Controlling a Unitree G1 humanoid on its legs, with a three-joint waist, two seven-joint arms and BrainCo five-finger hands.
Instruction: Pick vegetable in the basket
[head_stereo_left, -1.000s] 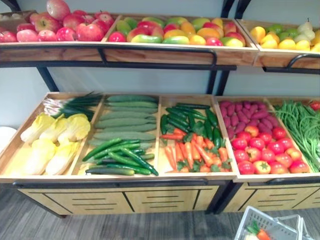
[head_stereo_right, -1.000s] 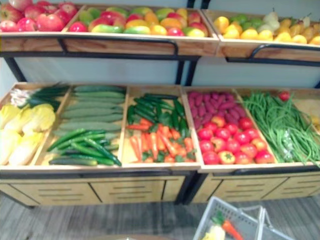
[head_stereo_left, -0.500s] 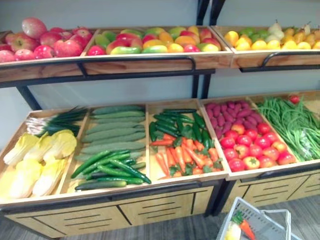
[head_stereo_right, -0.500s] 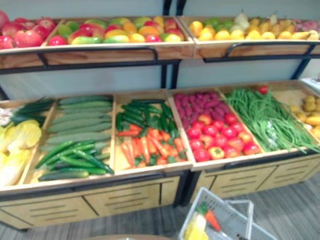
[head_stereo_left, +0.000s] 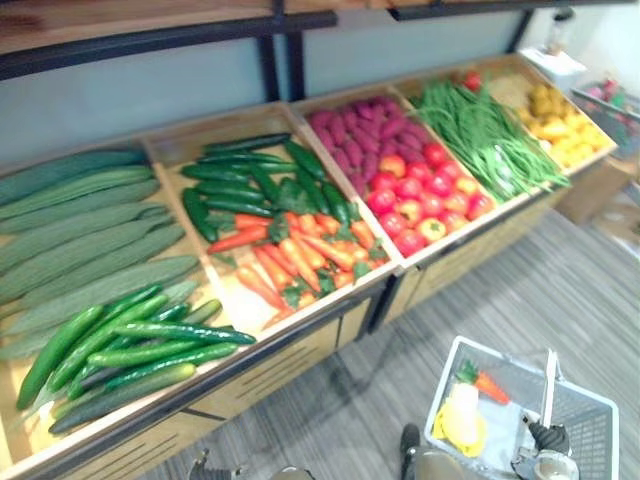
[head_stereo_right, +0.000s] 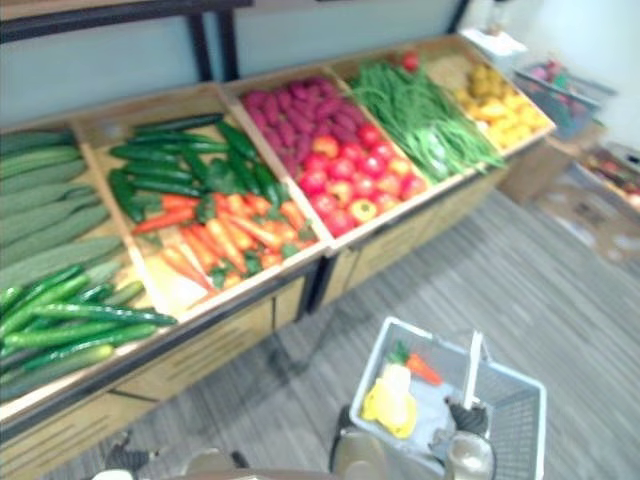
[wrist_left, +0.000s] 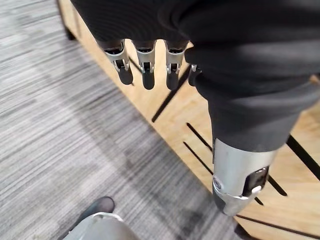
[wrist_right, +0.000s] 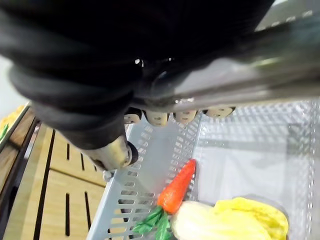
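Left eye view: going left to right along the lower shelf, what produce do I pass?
Cucumbers → carrots → tomatoes → green beans → yellow produce.

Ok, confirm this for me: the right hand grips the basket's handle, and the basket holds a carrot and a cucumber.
Not a cucumber. The right wrist view shows the right hand curled round the handle, and the basket holds a carrot beside a yellow cabbage.

Silver dark-tipped fingers (wrist_left: 145, 67), black ribbed cover (wrist_left: 245, 65)
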